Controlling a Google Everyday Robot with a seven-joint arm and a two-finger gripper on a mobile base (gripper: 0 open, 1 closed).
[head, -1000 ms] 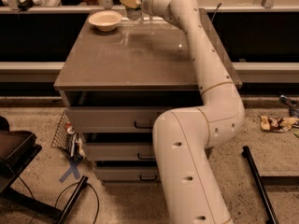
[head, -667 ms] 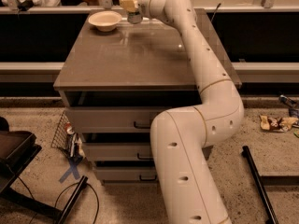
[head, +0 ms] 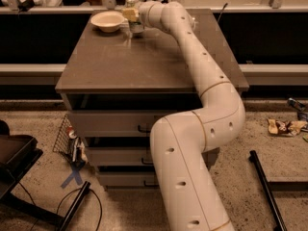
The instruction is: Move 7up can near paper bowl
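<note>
Hovering at the upper left of the frame, the gripper [head: 131,14] holds the small white-and-green aluminium 7up can [head: 136,28], just right of the shallow cream paper bowl [head: 108,21] on the grey-brown desk [head: 144,57]. Its grip is closed on the can. A careless retreat could topple the can.

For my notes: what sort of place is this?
Probably a robot test lab: drawer cabinet as worktable, blue tape cross on the floor, loose cable. The gripper is over the cabinet, beside the paper bowl.
</note>
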